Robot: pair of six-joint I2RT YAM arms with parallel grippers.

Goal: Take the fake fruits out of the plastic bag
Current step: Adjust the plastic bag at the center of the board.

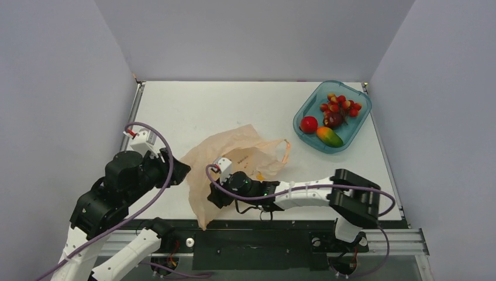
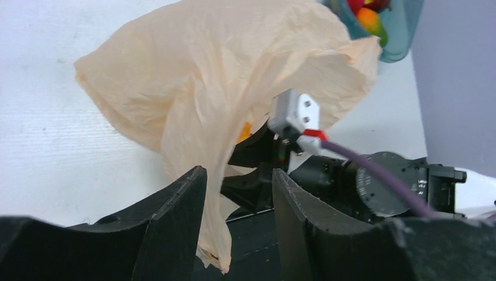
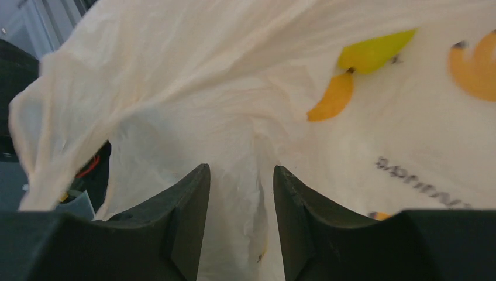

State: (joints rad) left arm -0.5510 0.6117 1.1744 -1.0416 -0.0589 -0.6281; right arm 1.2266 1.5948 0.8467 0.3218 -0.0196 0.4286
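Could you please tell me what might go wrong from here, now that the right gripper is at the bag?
1. Thin film of the plastic bag runs between the open jaws of the right gripper. A hard pull could tear it or let it slip.
2. The bag's lower end hangs past the near edge of the table, so anything inside might drop off.
3. The purple cable lies close to the bag and could snag it.
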